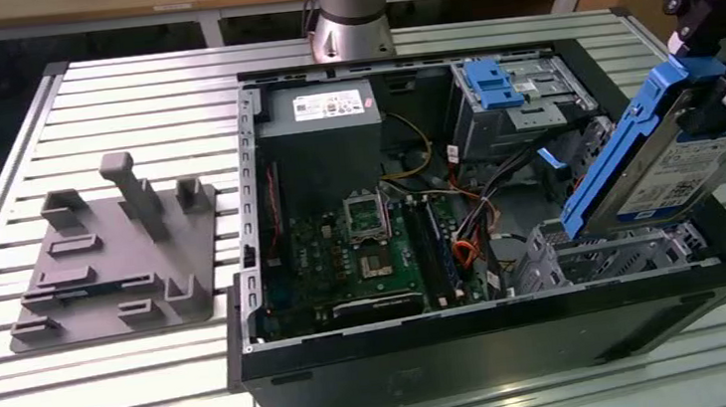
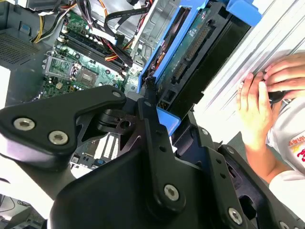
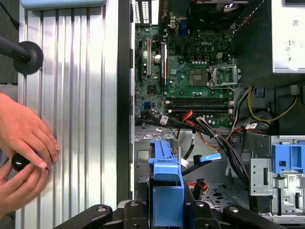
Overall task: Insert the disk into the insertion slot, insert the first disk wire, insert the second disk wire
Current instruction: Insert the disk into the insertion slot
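Note:
In the exterior view my gripper (image 1: 714, 80) is shut on the upper end of the disk (image 1: 679, 168), a silver drive with a white-and-blue label in a blue carrier. The disk hangs tilted, its lower end just above the insertion slot (image 1: 622, 256), a perforated silver cage in the case corner at that view's right. In the first wrist view the blue carrier of the disk (image 3: 165, 164) sits between the gripper (image 3: 167, 212) linkages. The first disk wire (image 3: 196, 183), red-orange, and the second disk wire's blue plug (image 3: 209, 157) lie loose beside the cage.
The open case holds a green motherboard (image 1: 368, 253), a grey power supply (image 1: 321, 108) and a taller bay with a blue latch (image 1: 492, 86). A grey fixture (image 1: 115, 257) stands on the slatted table (image 1: 125, 86). A person's hands (image 3: 24, 148) rest beside the case.

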Motion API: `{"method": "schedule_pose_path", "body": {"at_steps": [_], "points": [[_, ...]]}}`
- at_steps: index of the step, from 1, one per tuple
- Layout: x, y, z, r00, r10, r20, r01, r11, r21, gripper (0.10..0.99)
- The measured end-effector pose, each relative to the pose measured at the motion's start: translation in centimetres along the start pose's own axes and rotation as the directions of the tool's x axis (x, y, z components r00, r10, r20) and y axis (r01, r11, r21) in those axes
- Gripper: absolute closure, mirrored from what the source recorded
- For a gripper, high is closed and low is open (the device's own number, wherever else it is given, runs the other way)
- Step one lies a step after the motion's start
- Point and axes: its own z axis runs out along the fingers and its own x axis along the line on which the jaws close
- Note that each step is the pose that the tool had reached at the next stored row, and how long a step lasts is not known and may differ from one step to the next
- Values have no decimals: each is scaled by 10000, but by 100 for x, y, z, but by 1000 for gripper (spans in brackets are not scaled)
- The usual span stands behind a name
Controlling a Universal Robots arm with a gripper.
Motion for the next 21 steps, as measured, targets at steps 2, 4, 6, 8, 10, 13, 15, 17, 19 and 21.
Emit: {"method": "schedule_pose_path", "body": {"at_steps": [2, 4, 6, 8, 10, 13, 15, 17, 19, 21], "points": [[0, 0, 0, 10000, 0, 0, 0, 10000, 0, 722], [1, 1, -1, 10000, -2, 14, 2, 10000, 0, 722], [4, 6, 1, 10000, -7, 63, 7, 10000, 7, 722], [9, 9, 0, 9999, -19, 134, 19, 10000, 18, 722], [15, 14, 0, 9997, -31, 227, 30, 10000, 32, 722], [25, 21, 1, 9993, -53, 382, 51, 10000, 57, 722], [32, 25, 1, 9988, -68, 482, 64, 10000, 73, 722], [40, 29, 2, 9983, -82, 581, 77, 9999, 91, 722], [48, 32, 1, 9977, -93, 667, 86, 9999, 105, 722], [48, 32, 2, 9977, -94, 673, 87, 9999, 106, 722]]}}
